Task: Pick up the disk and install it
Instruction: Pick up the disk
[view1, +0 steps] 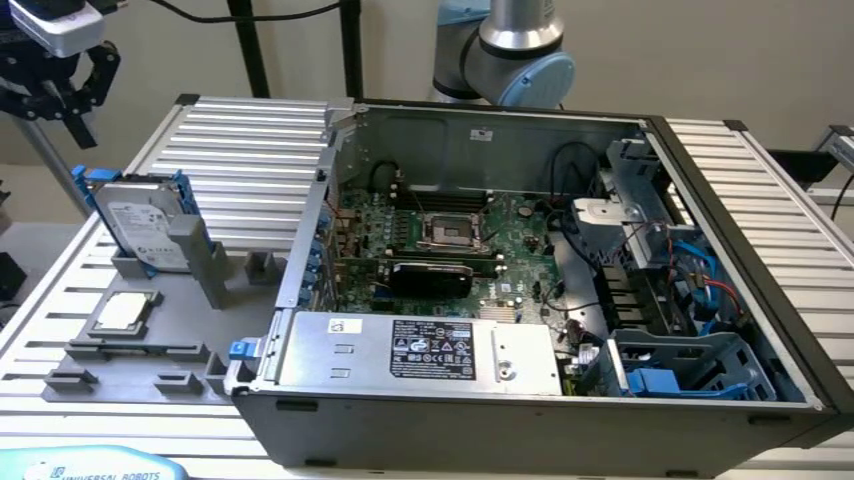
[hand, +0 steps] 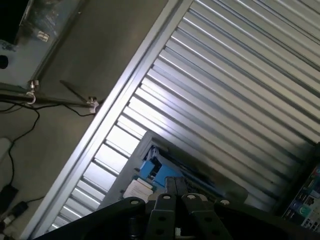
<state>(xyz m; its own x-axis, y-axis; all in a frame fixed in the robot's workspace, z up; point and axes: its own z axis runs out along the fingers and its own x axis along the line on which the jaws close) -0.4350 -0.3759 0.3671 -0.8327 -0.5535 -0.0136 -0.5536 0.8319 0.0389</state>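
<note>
Chip: closer to me than the disk in the exterior view is the small square chip (view1: 120, 312). It lies flat on the grey holder (view1: 200, 265). It is not my job.
Silver box: the big silver box (view1: 427, 350) with the black label sits at the front of the open computer case (view1: 534, 425). That is not my job either.
Blue bay: there is a blue plastic bay (view1: 681, 372) in the case, at the exterior view's right. I think the disk goes somewhere there, but I cannot be sure.
Disk: the disk (view1: 140, 222) stands on its edge in the grey holder, outside the case. Its white label faces me and blue plastic runs round it. Nothing is touching it.
Long way: its long side runs up and down, and it leans back a little.
Gripper: my gripper (view1: 78, 118) hangs high over the ribbed table (view1: 254, 150), further back than the disk.
Fingers: in the wrist view the fingers (hand: 169, 191) look pressed together, and they hold nothing.
Which way: the disk lies below the gripper, a bit to the exterior view's right, and well apart from it. In the wrist view the gripper (hand: 173, 186) points down near the blue top edge of the disk (hand: 150, 172).
Arm: the arm (view1: 514, 50) stands furthest away, behind the case.
Job so far: the disk is not picked up yet.
</note>
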